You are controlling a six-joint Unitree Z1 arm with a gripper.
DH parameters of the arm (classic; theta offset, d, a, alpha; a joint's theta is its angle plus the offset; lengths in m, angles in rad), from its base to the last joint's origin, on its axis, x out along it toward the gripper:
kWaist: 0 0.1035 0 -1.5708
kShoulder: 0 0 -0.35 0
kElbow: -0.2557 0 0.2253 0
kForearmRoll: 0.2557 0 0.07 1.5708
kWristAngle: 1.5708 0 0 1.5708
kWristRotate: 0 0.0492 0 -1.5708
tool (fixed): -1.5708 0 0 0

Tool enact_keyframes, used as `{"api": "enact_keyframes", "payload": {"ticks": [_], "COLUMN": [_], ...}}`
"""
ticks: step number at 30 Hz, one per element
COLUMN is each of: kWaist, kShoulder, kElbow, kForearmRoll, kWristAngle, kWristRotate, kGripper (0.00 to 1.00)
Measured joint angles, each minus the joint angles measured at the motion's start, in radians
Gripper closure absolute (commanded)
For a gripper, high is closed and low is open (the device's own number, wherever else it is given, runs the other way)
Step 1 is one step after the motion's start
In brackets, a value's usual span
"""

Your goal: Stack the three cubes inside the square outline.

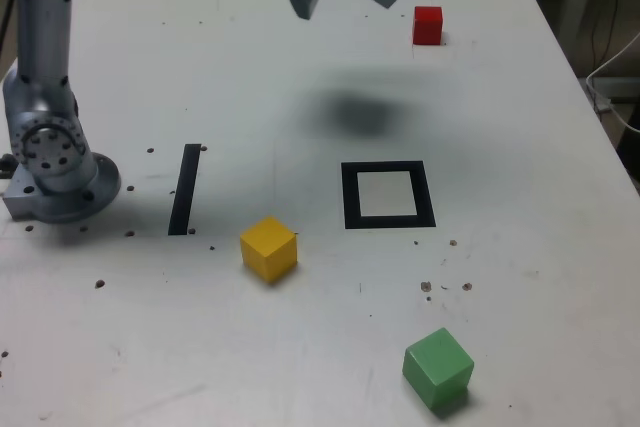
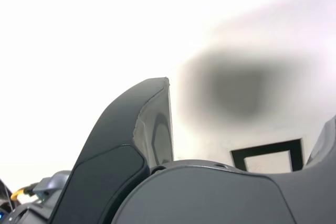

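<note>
Currently hovering above the desk (image 1: 240, 347), pincer (image 1: 347, 12) wide open and holding nothing, well apart from the red cube (image 1: 427, 26).

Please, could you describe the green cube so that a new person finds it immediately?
On the white table, find the black square outline. Below it in the exterior view, slightly right, sits the green cube. Unlike the yellow and red ones, it is nearest the view's bottom edge.

White tabletop (image 1: 250, 347), yellow, green and red cubes (image 1: 269, 249) (image 1: 438, 368) (image 1: 428, 26), square outline (image 1: 351, 196), black strip (image 1: 185, 190)
</note>
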Motion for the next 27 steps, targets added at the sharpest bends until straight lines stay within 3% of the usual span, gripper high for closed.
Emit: {"api": "enact_keyframes", "payload": {"ticks": [8, 27], "kWaist": [0.032, 0.142], "kShoulder": [0.107, 0.352], "kElbow": [-0.155, -0.462], "kForearmRoll": [0.049, 0.043], "kWristAngle": [-0.016, -0.019], "kWristRotate": [0.019, 0.023], "kGripper": [0.00, 0.04]}}
